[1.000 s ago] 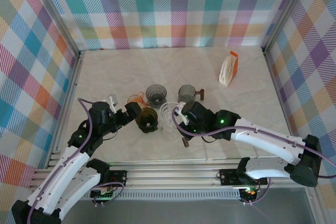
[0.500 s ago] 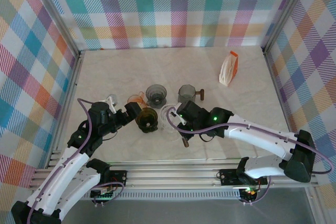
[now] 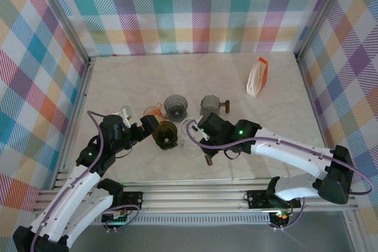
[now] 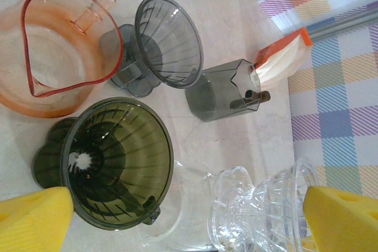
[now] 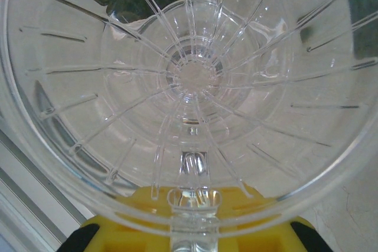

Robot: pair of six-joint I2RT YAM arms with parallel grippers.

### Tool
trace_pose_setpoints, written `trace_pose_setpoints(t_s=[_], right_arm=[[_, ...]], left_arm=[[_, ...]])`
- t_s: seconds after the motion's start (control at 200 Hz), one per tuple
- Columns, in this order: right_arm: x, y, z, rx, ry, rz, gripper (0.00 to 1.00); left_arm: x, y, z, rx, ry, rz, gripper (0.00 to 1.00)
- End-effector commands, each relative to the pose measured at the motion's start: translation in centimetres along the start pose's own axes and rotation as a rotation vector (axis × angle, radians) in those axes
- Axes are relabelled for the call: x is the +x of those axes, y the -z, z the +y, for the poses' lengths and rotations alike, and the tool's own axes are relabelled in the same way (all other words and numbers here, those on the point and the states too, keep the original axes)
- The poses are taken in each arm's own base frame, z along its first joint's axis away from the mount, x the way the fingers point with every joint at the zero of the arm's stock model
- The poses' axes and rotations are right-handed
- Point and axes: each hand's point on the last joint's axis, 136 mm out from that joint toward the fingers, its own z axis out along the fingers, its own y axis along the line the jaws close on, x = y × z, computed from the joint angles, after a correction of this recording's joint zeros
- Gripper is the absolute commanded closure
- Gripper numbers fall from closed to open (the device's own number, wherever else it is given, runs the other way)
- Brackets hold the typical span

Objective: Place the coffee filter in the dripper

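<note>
My right gripper [image 5: 192,228] is shut on the handle of a clear ribbed dripper [image 5: 189,81], whose open mouth faces the wrist camera. Seen from above, the right gripper [image 3: 199,132] holds the clear dripper [image 3: 191,132] upright near the table's middle front. The clear dripper [image 4: 277,205] is on top of a clear glass server [image 4: 177,205]. The coffee filters [image 3: 255,81] are white papers in an orange pack at the back right, also visible as the filter pack [image 4: 282,62]. My left gripper [image 3: 144,127] is open next to a dark green dripper [image 3: 165,134].
The green dripper [image 4: 115,160] stands upright. Behind it are an orange server [image 4: 59,57], a grey dripper [image 4: 165,42] and a grey cup with a wooden handle [image 4: 221,92]. Checked walls enclose the table on three sides.
My right arm has kept the clear dripper in nearly the same place. The left arm has not moved.
</note>
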Motion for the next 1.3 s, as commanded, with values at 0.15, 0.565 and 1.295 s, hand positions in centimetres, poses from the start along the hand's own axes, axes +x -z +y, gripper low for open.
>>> trace_pose_setpoints(t_s=[0.15,0.565,1.295], right_arm=[[-0.5,0.9,0.3,-0.016,-0.041,-0.034,0.40],[-2.6,5.1,-2.3,0.072,-0.136,-0.273,0.17],[-5.0,3.0,-30.4,0.460,-0.860,-0.328,0.50]], left_arm=[[0.4,0.1,0.2,-0.005,-0.006,0.008,0.00],[-0.7,1.0,0.6,-0.057,0.025,-0.045,0.00],[0.4,-0.2,1.4,-0.085,0.015,0.022,0.11]])
